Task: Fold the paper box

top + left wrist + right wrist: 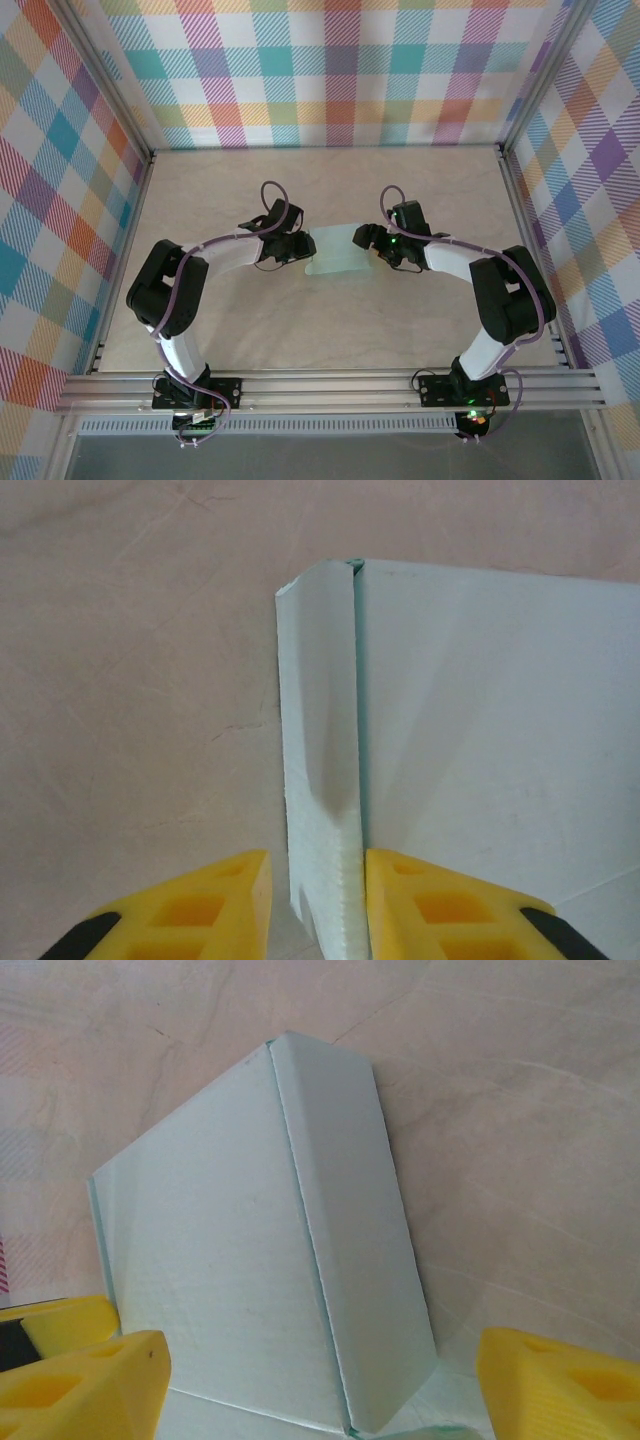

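Note:
The paper box is pale mint-blue card lying mid-table between my two grippers. My left gripper is at its left edge. In the left wrist view a raised side flap stands upright between the yellow fingertips of my left gripper. The right fingertip touches the flap and a thin gap shows at the left fingertip. My right gripper is at the box's right edge. In the right wrist view that gripper is open wide, with a folded-up wall between its fingers and touching neither.
The beige tabletop stretches behind the box toward the checked back wall. Aluminium frame rails run along the near edge, with posts at the back corners. Both arms curve inward from their bases.

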You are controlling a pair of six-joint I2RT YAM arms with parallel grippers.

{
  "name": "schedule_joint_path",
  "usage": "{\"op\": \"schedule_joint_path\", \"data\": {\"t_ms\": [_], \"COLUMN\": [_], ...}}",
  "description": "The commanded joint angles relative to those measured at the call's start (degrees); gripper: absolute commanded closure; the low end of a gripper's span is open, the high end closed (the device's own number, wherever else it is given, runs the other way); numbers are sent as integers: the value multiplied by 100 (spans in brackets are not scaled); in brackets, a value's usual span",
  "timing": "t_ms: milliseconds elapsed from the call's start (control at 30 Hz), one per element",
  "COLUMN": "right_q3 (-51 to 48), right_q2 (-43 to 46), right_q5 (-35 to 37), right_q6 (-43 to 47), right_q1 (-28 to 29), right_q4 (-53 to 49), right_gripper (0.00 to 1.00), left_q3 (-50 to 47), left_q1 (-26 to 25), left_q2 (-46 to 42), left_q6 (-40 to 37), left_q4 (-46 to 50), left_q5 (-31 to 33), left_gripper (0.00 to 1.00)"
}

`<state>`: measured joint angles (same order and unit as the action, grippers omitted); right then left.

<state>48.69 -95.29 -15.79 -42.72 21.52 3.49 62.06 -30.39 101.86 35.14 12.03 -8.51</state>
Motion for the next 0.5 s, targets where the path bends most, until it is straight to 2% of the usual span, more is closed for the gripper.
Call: {"op": "schedule_joint_path", "data": {"t_ms": [0,233,467], "right_q3": [-43,-52,-70], "right_q2": [117,90,-76], "right_q5": [-152,-234,-609], "right_q6": [-42,-81,-158], "right_q1": [-42,-42,-63], "right_q4": [111,232,551], "right_gripper": [20,19,18], "left_q3": [128,-210,-659], "left_q1": [51,120,182], "left_q2": [-43,-183,-352], "left_q6": [-65,-70,128], "left_q4": [149,130,-177], "left_q5": [79,183,86], "left_gripper": [73,75,79]}}
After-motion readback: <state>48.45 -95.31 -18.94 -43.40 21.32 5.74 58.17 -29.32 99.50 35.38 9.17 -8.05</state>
